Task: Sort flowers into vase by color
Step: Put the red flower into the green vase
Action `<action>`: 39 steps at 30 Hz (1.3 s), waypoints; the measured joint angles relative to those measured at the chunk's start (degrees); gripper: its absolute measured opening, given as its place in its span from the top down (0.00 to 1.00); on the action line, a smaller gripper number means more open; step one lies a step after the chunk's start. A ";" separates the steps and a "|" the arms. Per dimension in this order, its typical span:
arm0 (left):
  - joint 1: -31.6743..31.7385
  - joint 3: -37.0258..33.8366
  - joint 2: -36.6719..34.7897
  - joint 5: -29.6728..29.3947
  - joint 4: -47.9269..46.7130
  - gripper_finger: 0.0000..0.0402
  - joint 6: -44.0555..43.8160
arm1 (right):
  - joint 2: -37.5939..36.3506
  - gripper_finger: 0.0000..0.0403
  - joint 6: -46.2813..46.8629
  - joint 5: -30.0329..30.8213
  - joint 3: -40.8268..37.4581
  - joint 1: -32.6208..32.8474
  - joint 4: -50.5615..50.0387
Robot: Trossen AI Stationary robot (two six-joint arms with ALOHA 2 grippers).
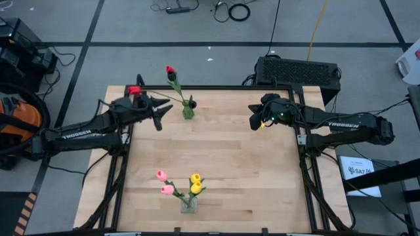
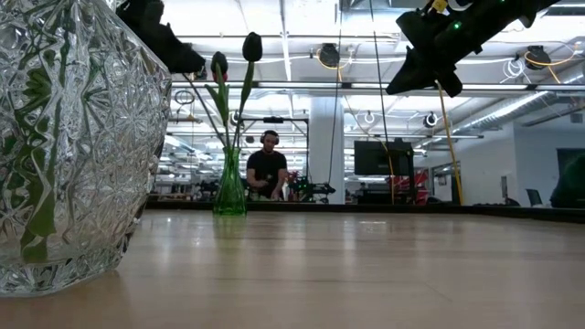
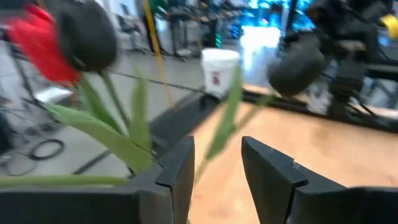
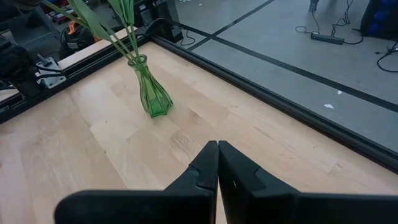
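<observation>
Tulips [image 1: 173, 80] fill green vase [image 1: 188, 113]; pink, yellow blooms fill clear vase [image 1: 189, 204].

Pale smooth wood table [image 1: 223, 164] under my arms, cut faceted clear glass vase [image 2: 64, 146], glossy green glass vase [image 4: 152, 93], my matt black plastic fingers [image 3: 177, 174]

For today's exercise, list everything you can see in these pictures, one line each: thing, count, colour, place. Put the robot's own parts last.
Green vase: one, green glass, far side of the table, holding stems.
Dark tulips: two, maroon-black, in the green vase.
Red tulips: two, red, with the green vase.
Clear vase: one, cut glass, near edge.
Pink tulips: two, in the clear vase.
Yellow tulips: two, in the clear vase.
Table: one, light wood.
Person: one, dark top, background.
Left pincer: dark, open, beside the green vase.
Right pincer: dark, shut, above the table's far right.
</observation>
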 joint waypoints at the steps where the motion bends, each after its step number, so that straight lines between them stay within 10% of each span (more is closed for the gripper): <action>1: 0.00 0.00 -0.05 1.16 -1.27 0.65 -0.57 | 0.00 0.99 0.01 0.00 0.00 0.00 -0.01; 13: 0.00 0.00 -1.93 -3.03 -19.93 0.66 -7.89 | 0.00 0.99 0.13 0.24 0.00 0.00 0.02; 19: 0.04 0.00 -4.47 -14.76 -16.45 0.66 -6.28 | 0.00 0.99 0.15 0.22 0.00 0.00 0.04; 39: 3.68 0.00 -5.27 -15.25 -7.98 0.66 -2.87 | 0.00 0.99 0.38 0.23 0.00 -0.01 0.04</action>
